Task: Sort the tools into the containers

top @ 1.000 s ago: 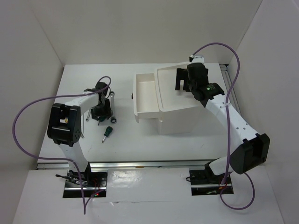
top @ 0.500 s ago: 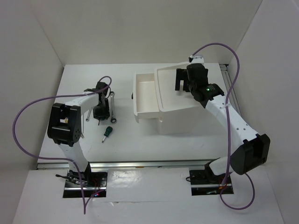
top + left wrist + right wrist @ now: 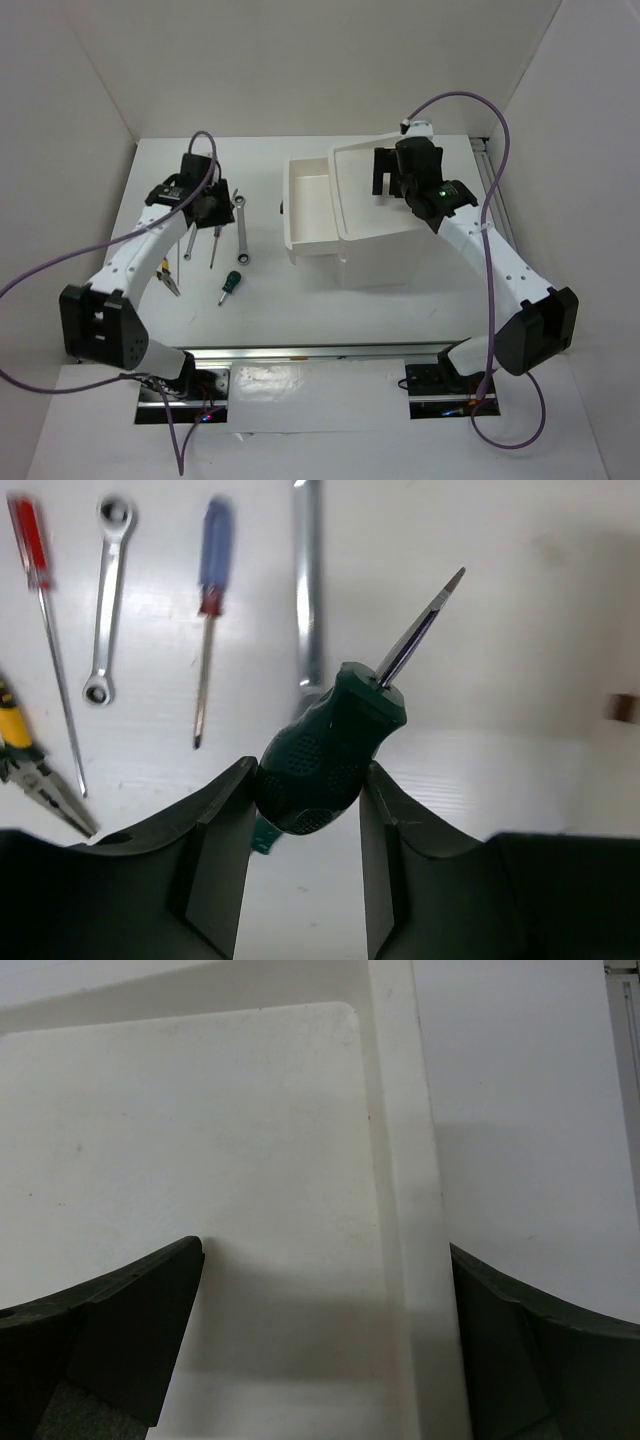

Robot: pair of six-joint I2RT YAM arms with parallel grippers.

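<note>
My left gripper (image 3: 205, 208) is raised above the table's left side and is shut on a stubby green-handled screwdriver (image 3: 330, 750), whose tip points up and to the right between the fingers (image 3: 225, 810). Below it on the table lie a red screwdriver (image 3: 35, 560), a blue screwdriver (image 3: 210, 590), two silver wrenches (image 3: 108, 600) (image 3: 308, 590) and yellow-handled pliers (image 3: 25, 760). A second green screwdriver (image 3: 229, 285) lies nearer the front. The white box unit (image 3: 380, 245) has one drawer (image 3: 310, 205) slid out to the left. My right gripper (image 3: 385, 182) is open and empty over the top tray (image 3: 395, 1160).
The drawer's dark handle (image 3: 623, 707) shows at the right edge of the left wrist view. White walls enclose the table at the back and sides. A metal rail (image 3: 300, 352) runs along the near edge.
My left arm has swung up and back from among the tools, lifting the green screwdriver off the table. The right arm has barely moved.
</note>
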